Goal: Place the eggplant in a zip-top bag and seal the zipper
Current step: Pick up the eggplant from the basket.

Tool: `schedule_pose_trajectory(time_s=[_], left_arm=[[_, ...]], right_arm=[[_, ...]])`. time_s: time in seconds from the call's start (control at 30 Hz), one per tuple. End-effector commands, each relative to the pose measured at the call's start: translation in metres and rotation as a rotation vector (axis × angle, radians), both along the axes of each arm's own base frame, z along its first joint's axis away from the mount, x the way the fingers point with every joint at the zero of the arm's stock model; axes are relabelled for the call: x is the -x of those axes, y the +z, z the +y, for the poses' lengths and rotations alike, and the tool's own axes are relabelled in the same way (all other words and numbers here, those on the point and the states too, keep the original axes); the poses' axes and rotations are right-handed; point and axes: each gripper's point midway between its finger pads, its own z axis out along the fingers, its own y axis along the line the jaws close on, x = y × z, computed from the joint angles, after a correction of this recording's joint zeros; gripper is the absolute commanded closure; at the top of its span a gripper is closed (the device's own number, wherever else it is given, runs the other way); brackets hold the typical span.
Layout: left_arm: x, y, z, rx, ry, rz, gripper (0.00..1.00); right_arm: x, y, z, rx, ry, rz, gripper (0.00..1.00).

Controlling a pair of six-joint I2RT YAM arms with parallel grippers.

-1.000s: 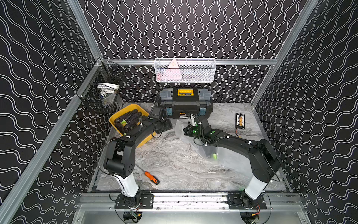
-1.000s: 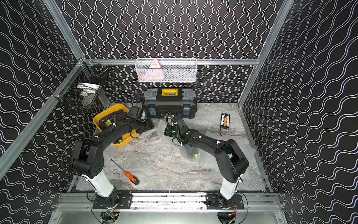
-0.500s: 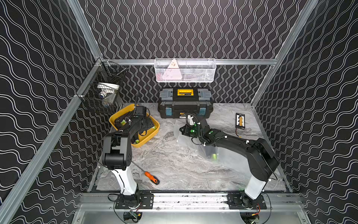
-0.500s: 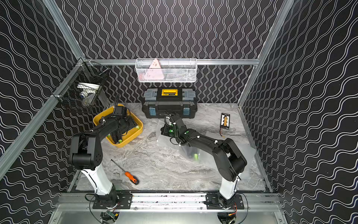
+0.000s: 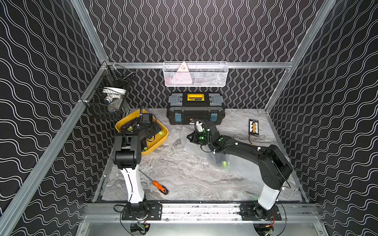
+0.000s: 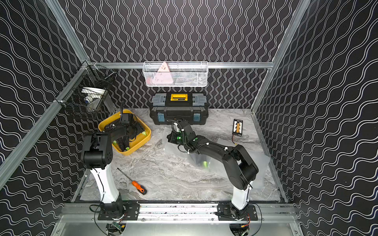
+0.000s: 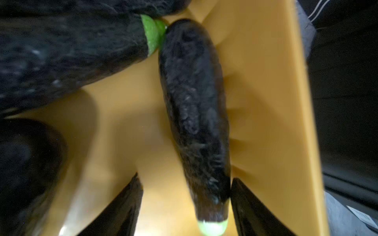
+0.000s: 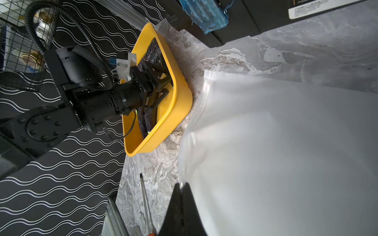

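Several dark eggplants with green stem ends lie in a yellow bin [image 5: 161, 141] at the back left. My left gripper [image 7: 185, 204] is down inside the bin, open, with one eggplant [image 7: 194, 112] lying between its fingers [image 7: 122, 208] and touching one of them. In both top views the left gripper [image 5: 152, 130] [image 6: 133, 130] sits low in the bin. The clear zip-top bag [image 8: 276, 153] lies in front of the toolbox. My right gripper [image 8: 181, 196] [image 5: 191, 138] is shut on the bag's edge and holds it up. A dark shape with a green tip [image 5: 224, 164] shows through the bag.
A black and yellow toolbox [image 5: 195, 111] stands at the back, close behind the bag. An orange-handled screwdriver [image 5: 160, 187] lies near the front left. A small black device [image 5: 253, 127] lies at the back right. Wire baskets [image 5: 195, 74] [image 5: 108, 102] hang on the walls.
My left arm swung away from the bag's mouth to the left and lowered its open gripper into the yellow bin around an eggplant. The right gripper kept its hold on the bag.
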Motion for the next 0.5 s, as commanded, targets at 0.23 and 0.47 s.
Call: schedule_pose_trajectory(time_s=[0.23,0.47], left_arm=[[-0.015,-0.01,0.002,0.035,0.029,-0.022,0.42],[-0.008,-0.008,0.004,0.014,0.029,-0.015,0.58]], right_arm=[[-0.003,0.004,0.009,-0.025,0.018,-0.01,1.0],[-0.002,0.005,0.008,-0.023,0.02,-0.012,1.0]])
